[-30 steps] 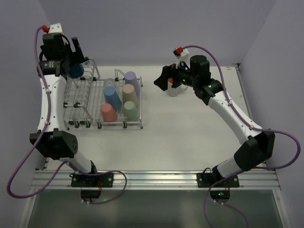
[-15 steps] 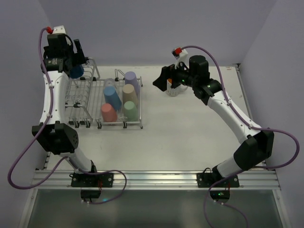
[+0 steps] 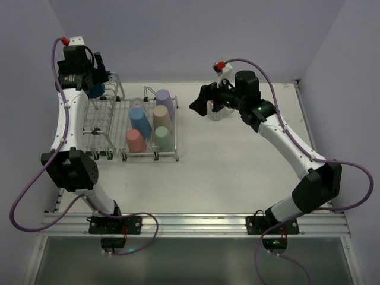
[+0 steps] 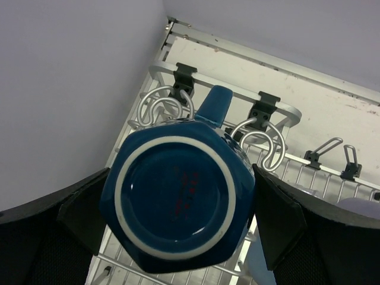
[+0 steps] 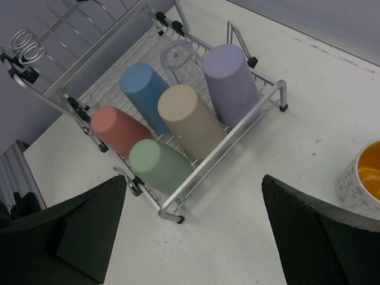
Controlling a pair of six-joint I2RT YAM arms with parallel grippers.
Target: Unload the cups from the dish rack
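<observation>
My left gripper (image 4: 181, 211) is raised at the far left corner, over the basket end of the rack (image 4: 279, 110). Its fingers are spread as wide as they go, and the blue mug (image 4: 178, 202) fills the gap, but I am not clamping it yet. The mug hangs upside down above the rack's wire loops. Its base faces my left wrist camera and its handle points to the far edge. The glazed base is ringed in white and bears a few lines of faint red print, too dim for me to read.

My right gripper (image 5: 193, 219) hangs over the bare table (image 5: 237, 249), right of the rack, with its fingers wide apart and nothing between them. The white mug (image 5: 362, 178) stands upright on the table just to that gripper's right. It is speckled outside and orange inside, and my fingers do not touch it.

Five tumblers lie tilted on the flat grid, packed close together with their closed bases toward my right wrist camera. The pink tumbler (image 5: 119, 130) and the mint tumbler (image 5: 160, 166) sit in the near row. The blue tumbler (image 5: 145, 95) and the beige tumbler (image 5: 190, 119) lie behind them, and the lilac tumbler (image 5: 231, 83) is at the far right. A clear glass (image 5: 178, 56) sits at the far end, between the blue and lilac tumblers.
</observation>
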